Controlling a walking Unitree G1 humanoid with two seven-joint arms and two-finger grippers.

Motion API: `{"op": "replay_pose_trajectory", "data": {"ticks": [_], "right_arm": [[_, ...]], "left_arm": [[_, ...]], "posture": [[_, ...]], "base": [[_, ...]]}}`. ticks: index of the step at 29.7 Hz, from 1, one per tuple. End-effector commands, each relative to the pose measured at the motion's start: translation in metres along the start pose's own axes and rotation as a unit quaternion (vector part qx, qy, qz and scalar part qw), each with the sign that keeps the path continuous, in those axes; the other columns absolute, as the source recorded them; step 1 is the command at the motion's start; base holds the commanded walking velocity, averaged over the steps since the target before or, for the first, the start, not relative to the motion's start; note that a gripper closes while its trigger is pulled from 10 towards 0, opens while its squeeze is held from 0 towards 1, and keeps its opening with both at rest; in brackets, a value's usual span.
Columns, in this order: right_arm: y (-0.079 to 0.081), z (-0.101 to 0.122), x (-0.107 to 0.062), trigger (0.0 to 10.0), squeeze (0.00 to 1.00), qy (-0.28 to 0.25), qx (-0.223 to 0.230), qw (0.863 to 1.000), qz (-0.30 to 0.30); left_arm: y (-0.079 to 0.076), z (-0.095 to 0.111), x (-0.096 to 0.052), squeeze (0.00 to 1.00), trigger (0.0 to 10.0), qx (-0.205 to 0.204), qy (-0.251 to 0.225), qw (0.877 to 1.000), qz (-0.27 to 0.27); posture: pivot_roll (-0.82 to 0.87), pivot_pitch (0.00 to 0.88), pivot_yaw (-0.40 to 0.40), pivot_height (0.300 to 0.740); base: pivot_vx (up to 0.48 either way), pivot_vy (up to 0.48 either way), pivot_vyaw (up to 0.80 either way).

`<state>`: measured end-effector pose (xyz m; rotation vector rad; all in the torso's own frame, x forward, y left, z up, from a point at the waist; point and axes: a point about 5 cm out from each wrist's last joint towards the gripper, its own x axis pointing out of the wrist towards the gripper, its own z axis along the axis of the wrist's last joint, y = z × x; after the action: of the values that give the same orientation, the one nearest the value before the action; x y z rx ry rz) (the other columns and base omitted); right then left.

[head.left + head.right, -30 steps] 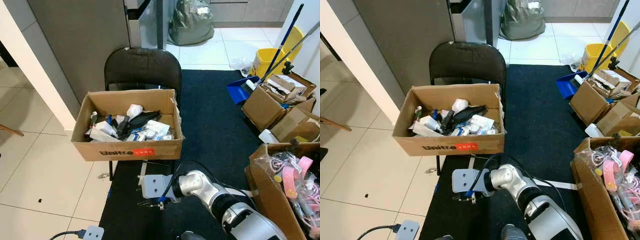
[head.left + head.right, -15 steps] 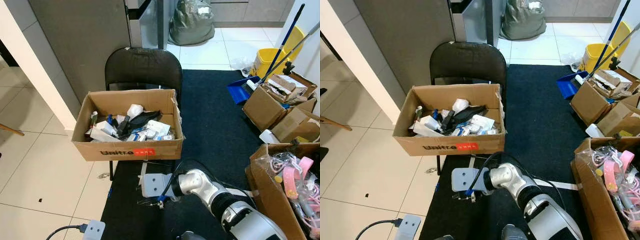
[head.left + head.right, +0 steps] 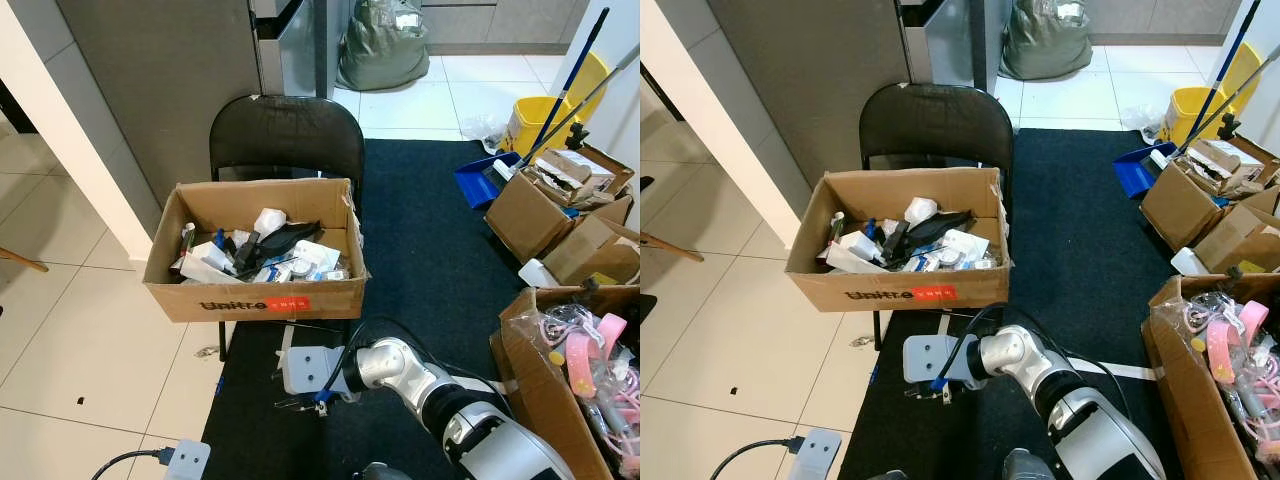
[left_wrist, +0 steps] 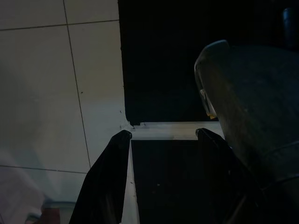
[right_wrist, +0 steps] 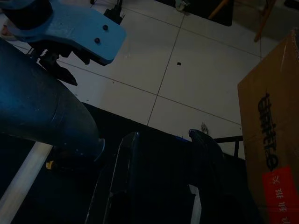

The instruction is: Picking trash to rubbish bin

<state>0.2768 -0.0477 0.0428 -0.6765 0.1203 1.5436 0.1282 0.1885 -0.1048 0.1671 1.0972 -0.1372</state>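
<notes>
Our right arm (image 3: pixel 400 370) reaches across at low 6 o'clock, its silver forearm running from lower right toward the left and ending at a grey wrist block above the black carpet (image 3: pixel 430 250). Seen from its wrist, our right hand (image 5: pixel 168 140) has its two black fingers spread apart over the carpet edge, nothing between them. Our left hand (image 4: pixel 161 135) is likewise spread, pointing down at a white strip where pale floor tiles (image 4: pixel 46 70) meet the carpet. The rubbish bin here is an open cardboard box (image 3: pixel 255 298) at 12 o'clock from the right hand, resting on the seat of a black folding chair (image 3: pixel 285 135); its long axis runs left to right, and a red label marks its front wall. Inside lies a jumble of trash (image 3: pixel 262 255): white packets, a crumpled white wad, dark plastic pieces and a small bottle standing at the left end. At 2 o'clock, more brown cartons (image 3: pixel 560 215) sit beside a blue dustpan (image 3: pixel 478 180) and a yellow mop bucket (image 3: pixel 535 118). At 3 o'clock an open box (image 3: pixel 530 370) holds pink items in clear wrapping.
</notes>
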Motion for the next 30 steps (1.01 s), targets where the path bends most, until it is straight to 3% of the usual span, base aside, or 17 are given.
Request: {"op": "replay_pose_trajectory", "data": {"ticks": [1, 8, 20, 30], "right_arm": [[0.001, -0.001, 0.001, 10.0, 0.00, 0.001, 0.003, 1.000, 0.004], [0.002, -0.001, 0.001, 10.0, 0.00, 0.001, 0.003, 1.000, 0.004], [0.002, -0.001, 0.001, 10.0, 0.00, 0.001, 0.003, 1.000, 0.005], [0.003, -0.001, 0.002, 10.0, 0.00, 0.001, 0.004, 1.000, 0.005]], "left_arm": [[-0.018, 0.001, 0.002, 0.00, 10.0, 0.002, 0.001, 1.000, -0.022], [-0.028, 0.009, 0.004, 0.00, 10.0, 0.003, 0.000, 1.000, -0.026], [-0.024, 0.006, 0.004, 0.00, 10.0, 0.005, 0.007, 1.000, -0.022], [0.008, -0.021, -0.007, 0.00, 10.0, 0.004, 0.016, 1.000, -0.013]], "posture": [[-0.04, 0.084, 0.048, 0.740], [-0.04, 0.085, 0.047, 0.740], [-0.04, 0.079, 0.047, 0.740], [-0.05, 0.076, 0.047, 0.740]], "base": [[0.000, 0.000, 0.00], [0.000, 0.000, 0.00], [0.000, 0.000, 0.00], [0.000, 0.000, 0.00]]}}
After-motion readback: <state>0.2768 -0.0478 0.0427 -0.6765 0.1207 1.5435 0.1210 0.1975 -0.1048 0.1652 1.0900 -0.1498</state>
